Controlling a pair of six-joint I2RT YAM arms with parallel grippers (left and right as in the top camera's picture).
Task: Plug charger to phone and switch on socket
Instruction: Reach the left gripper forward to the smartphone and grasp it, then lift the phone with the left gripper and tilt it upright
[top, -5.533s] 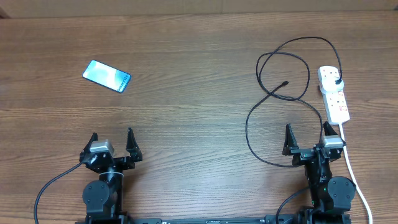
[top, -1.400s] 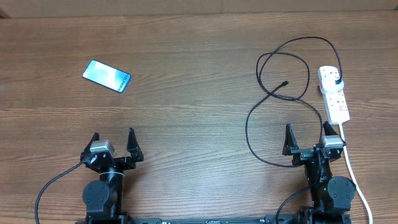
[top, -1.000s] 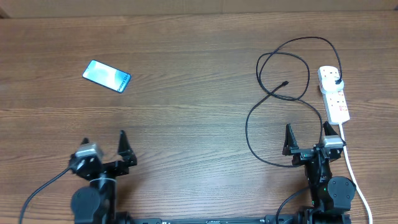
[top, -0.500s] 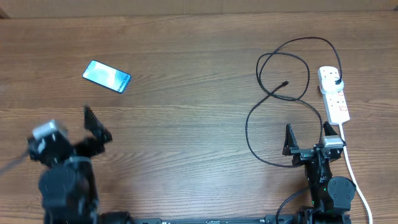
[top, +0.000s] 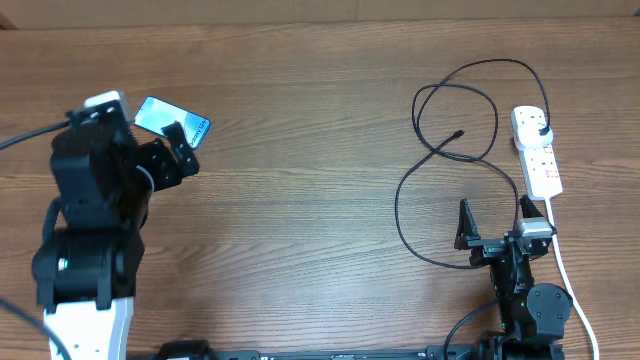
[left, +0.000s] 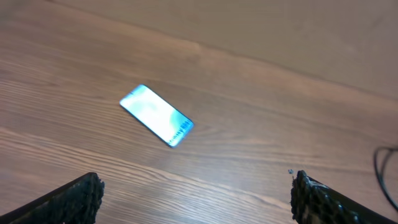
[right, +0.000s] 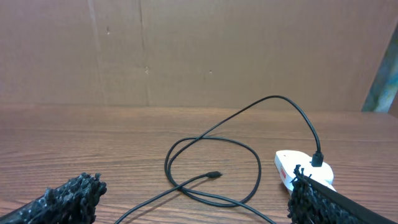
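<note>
1. On my wooden table (top: 320, 60), everything lies flat.
2. My left gripper (left: 196, 199) hangs high above the phone (left: 157, 116) at far left, fingers spread wide and empty.
3. My right gripper (top: 495, 222) is equally wide and empty, near the socket (top: 536, 150).
4. The charger (top: 397, 210) is plugged into the socket, its tip loose, well apart from the phone.

Wide bare worktop (top: 300, 170) runs through the middle. Near the right edge the charger (top: 437, 148) sprawls in loops beside the socket (top: 537, 150). The phone (left: 157, 116) lies unhemmed toward the far-left corner.
</note>
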